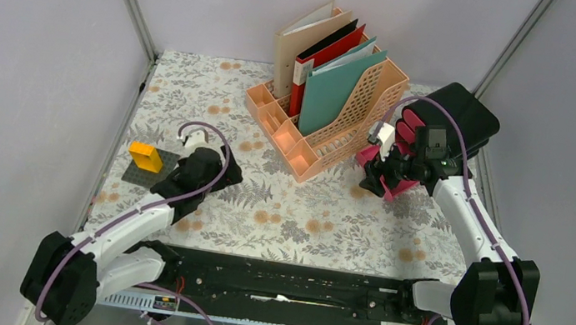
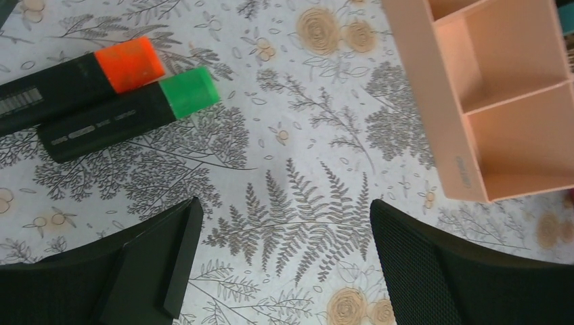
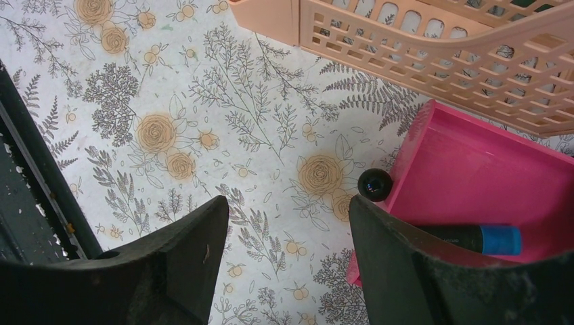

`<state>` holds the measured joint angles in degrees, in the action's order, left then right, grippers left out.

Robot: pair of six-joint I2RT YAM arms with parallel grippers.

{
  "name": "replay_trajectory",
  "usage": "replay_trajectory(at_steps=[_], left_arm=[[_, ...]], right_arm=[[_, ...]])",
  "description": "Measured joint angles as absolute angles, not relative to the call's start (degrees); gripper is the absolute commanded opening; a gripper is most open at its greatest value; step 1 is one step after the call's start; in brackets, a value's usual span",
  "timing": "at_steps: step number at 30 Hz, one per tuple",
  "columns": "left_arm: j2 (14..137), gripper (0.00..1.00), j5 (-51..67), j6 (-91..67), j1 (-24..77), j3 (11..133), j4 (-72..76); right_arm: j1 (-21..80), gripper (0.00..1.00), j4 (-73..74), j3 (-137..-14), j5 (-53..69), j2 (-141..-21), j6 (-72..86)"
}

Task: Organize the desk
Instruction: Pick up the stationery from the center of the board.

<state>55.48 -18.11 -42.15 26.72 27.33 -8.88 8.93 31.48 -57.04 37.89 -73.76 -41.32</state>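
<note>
The desk point(image 1: 303, 215) is a flat top under a whitish cloth with grey leaves and orange flowers. My left gripper point(image 1: 224, 173) point(image 2: 285, 210) hovers open over bare cloth, nothing between its fingers. Just beyond it lie two black highlighters side by side, one with an orange cap point(image 2: 128, 63), one with a green cap point(image 2: 189, 91). My right gripper point(image 1: 380, 170) point(image 3: 290, 206) is open over the cloth, its right finger point(image 3: 406, 257) above the edge of a pink tray point(image 3: 474, 162). In the tray lies a dark marker with a blue cap point(image 3: 497, 239).
A peach file rack point(image 1: 331, 126) with upright folders stands at the back centre, its front compartments point(image 2: 514, 101) close to the left gripper. A yellow block point(image 1: 145, 157) sits on a dark grey pad at the left. A black case point(image 1: 467, 115) stands at the back right. Grey walls frame the desk.
</note>
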Motion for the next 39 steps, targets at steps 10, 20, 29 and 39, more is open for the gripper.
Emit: replay_trajectory(at_steps=[10, 20, 29, 39], left_arm=[[61.41, 0.99, -18.37, -44.05, 20.88, 28.93, -12.93], [67.16, 0.99, -17.72, -40.40, 16.86, 34.87, -14.33], [73.60, 0.96, -17.85, -33.12, 16.86, 40.07, -16.97], [76.82, 0.84, -18.24, -29.41, 14.48, 40.12, -16.56]], right_arm=[[8.86, 0.72, 31.53, -57.04, 38.24, -73.73, -41.65], [8.86, 0.72, 32.38, -57.06, 38.26, -73.23, -42.11], [8.84, 0.72, 32.56, -57.06, 38.70, -73.21, -42.24], [8.84, 0.72, 32.77, -57.06, 39.16, -73.21, -42.26]])
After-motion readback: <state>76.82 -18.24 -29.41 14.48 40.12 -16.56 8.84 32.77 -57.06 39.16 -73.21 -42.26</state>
